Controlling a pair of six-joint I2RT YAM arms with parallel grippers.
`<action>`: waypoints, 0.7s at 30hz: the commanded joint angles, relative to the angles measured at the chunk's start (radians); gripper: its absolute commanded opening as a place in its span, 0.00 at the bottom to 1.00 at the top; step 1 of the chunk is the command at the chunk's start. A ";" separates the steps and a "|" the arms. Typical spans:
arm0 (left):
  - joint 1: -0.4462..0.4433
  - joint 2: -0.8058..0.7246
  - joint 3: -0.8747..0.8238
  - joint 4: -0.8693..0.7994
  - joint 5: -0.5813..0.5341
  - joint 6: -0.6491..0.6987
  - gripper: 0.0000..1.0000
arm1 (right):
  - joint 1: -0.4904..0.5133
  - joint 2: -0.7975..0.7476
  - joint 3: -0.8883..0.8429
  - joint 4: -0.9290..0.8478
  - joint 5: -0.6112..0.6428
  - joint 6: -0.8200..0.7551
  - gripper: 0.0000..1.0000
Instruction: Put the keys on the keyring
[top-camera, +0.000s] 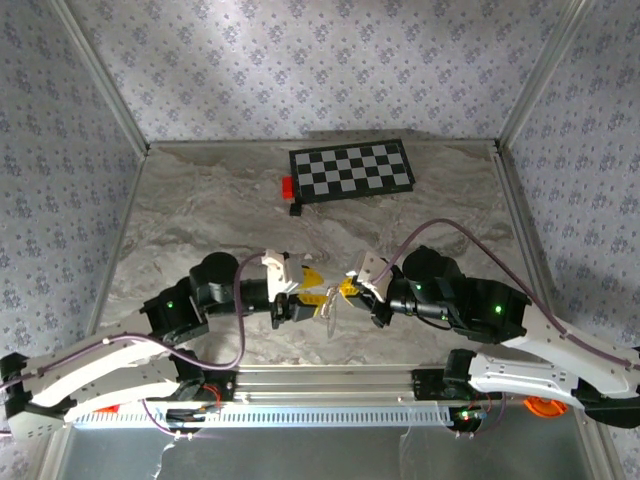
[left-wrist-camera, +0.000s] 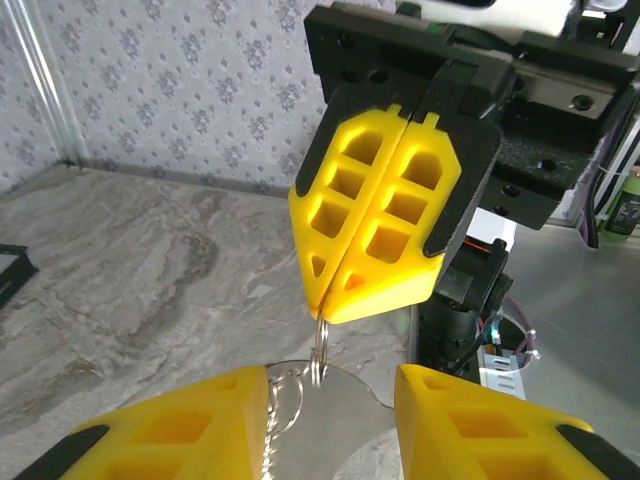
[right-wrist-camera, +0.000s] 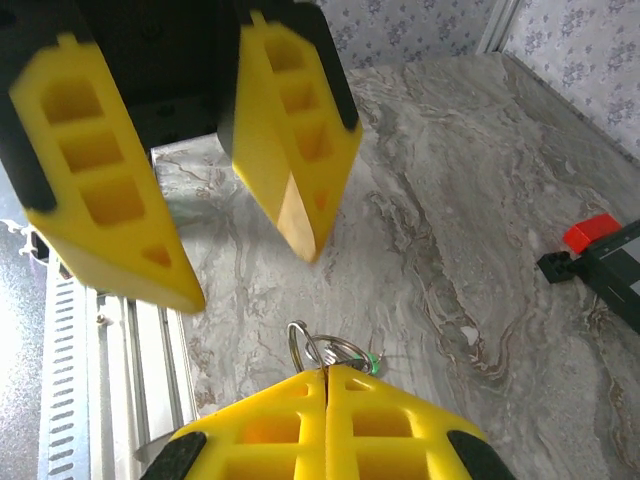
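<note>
Pinching the keyring (left-wrist-camera: 318, 354) between clamped fingers, the right gripper (left-wrist-camera: 325, 305) dangles it at six o'clock. Left gripper (right-wrist-camera: 248, 272) fingers stand apart; keys threaded? Can't tell.

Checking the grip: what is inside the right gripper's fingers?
The keyring: its loops and green tag stick out past the shut fingers of the right gripper. The pinched part is hidden between them.

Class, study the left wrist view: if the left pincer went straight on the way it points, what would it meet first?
Probably the keyring hanging from the shut right pincer, just ahead of the open left pincer; the right pincer's tips come next. Depth is unclear.
</note>
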 joint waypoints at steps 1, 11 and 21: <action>-0.005 0.033 0.033 0.054 0.032 -0.033 0.36 | 0.005 -0.009 0.025 0.006 0.025 -0.014 0.00; -0.006 0.072 0.047 0.068 0.024 -0.038 0.21 | 0.012 -0.011 0.015 0.004 0.017 -0.017 0.00; -0.005 0.081 0.043 0.079 0.028 -0.033 0.00 | 0.022 -0.007 0.010 0.021 0.002 -0.013 0.00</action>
